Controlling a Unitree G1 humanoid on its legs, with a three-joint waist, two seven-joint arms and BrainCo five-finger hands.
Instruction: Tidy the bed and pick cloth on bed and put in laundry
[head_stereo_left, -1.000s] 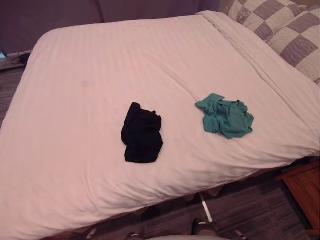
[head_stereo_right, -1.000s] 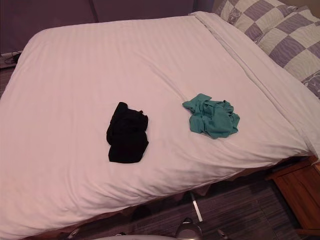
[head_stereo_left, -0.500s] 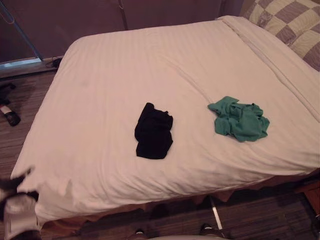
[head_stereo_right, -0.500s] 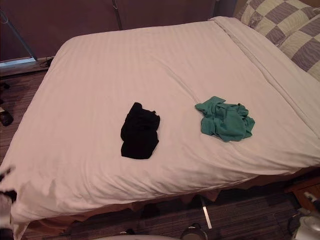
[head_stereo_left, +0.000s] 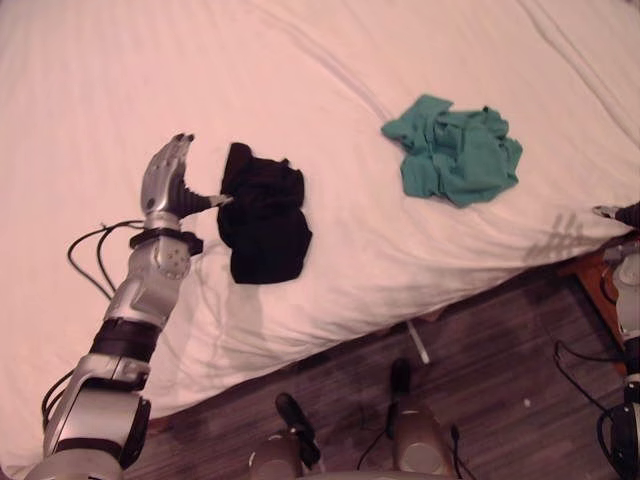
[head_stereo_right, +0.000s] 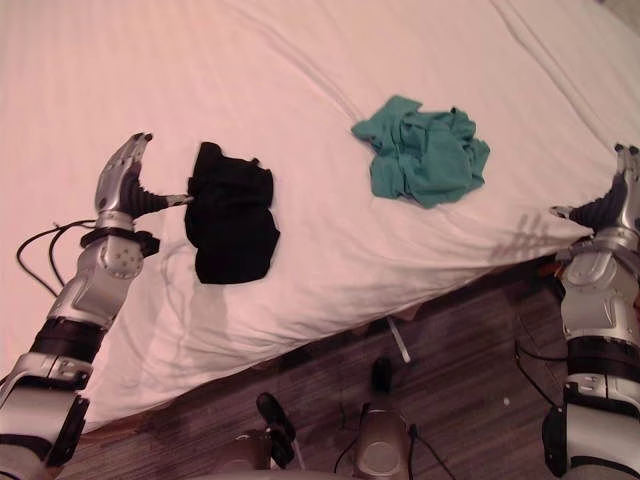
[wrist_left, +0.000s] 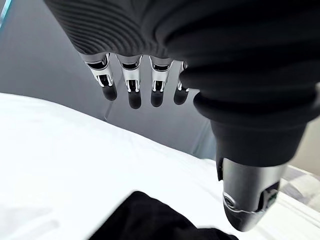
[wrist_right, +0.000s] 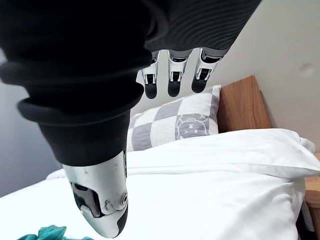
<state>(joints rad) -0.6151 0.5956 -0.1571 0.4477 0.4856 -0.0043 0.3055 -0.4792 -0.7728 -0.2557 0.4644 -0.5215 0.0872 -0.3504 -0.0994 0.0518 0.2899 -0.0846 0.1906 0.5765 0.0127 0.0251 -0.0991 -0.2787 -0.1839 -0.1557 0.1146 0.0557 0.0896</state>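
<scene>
Left eye view: my left robot hand (head_stereo_left: 165, 180) open, fingers straight, thumb pointing at crumpled black cloth (head_stereo_left: 262, 225) just beside it on white striped bed (head_stereo_left: 100, 80); cloth's long axis runs toward bed's near edge.
Right eye view: my right robot hand (head_stereo_right: 620, 195) open at bed's edge; crumpled teal cloth (head_stereo_right: 420, 150) well apart, up-bed to its left.
Left wrist view: black cloth lies past thumb, untouched.
Right wrist view: fingers straight, nothing held.
Judgement: left robot hand nearer, black cloth first.

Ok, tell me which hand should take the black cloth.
Left. The left hand hangs open right beside the black cloth, thumb pointing at it. The right hand, also open, is at the edge of the bed past the green cloth, farther off.
</scene>
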